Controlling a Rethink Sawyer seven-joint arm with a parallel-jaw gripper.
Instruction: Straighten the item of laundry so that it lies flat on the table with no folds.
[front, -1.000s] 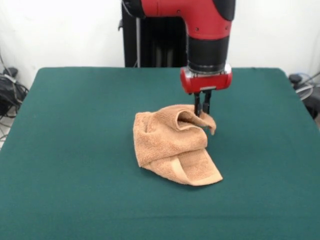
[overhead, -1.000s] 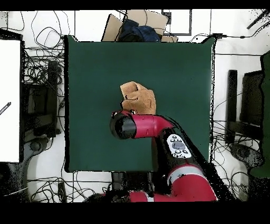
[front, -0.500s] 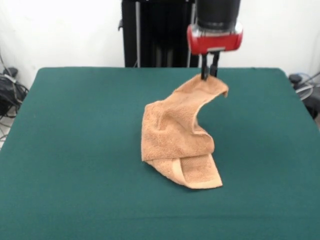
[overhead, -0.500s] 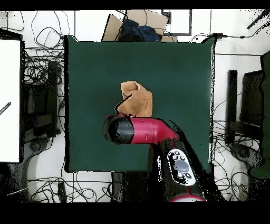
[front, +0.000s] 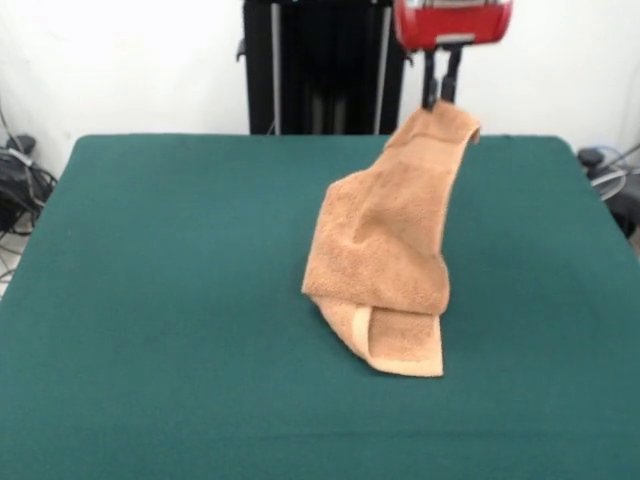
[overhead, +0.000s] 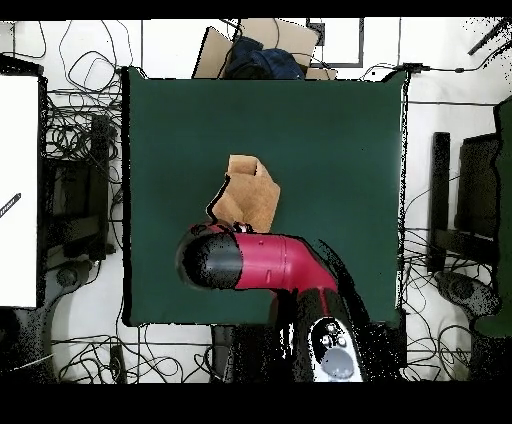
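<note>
Peach-orange hand towel (front: 385, 240) hangs from the gripper (front: 441, 92), pinched by one corner, its folded lower end resting on the green table (front: 160, 300).

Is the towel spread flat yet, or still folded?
Still folded. The gripper holds one corner of the towel up; its lower end lies doubled over on the table.

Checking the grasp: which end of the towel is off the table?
The upper end, pinched by the gripper; the towel's banded lower end lies folded on the table.
</note>
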